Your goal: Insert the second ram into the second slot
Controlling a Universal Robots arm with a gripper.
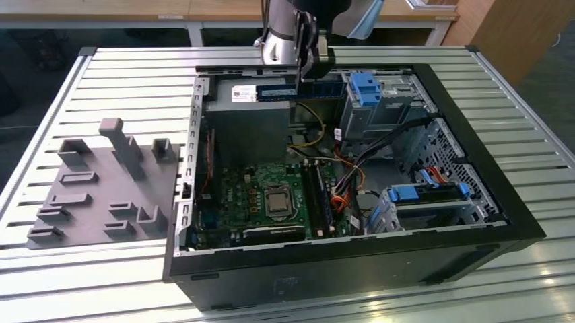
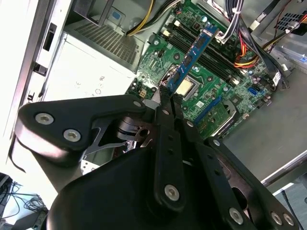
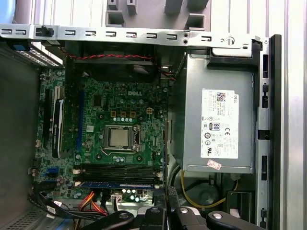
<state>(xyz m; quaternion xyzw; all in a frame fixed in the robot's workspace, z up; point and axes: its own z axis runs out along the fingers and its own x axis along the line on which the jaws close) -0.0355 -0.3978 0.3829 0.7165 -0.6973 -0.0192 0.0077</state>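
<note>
Hovering over the open computer case [image 1: 314,282], the claw [image 2: 165,94] was clamped near the middle of the second ram [image 2: 194,55], jaws closed flat against both faces of the blue stick.

Exterior view: the stick was held lengthwise and roughly level. It sat above the end of the grey power supply [image 1: 247,128] nearest the case's far wall, raised clear of the motherboard [image 1: 260,195] and well apart from it.

Second wrist view: one end of the stick, with its small pale label, projected away from the claw. The board's processor socket [image 2: 184,87] lay behind it in the line of sight. The stick was not seated in anything.

First wrist view: the memory slots [image 3: 117,171] ran side by side just beside the socket. A blue strip [image 3: 117,184] lay along the slot farthest from the socket. I could not tell whether that was a seated stick.

The case rested on a slatted metal surface [image 1: 134,74]. A grey fixture plate [image 1: 99,195] with upright pegs lay beside it, on the exterior view's left.
</note>
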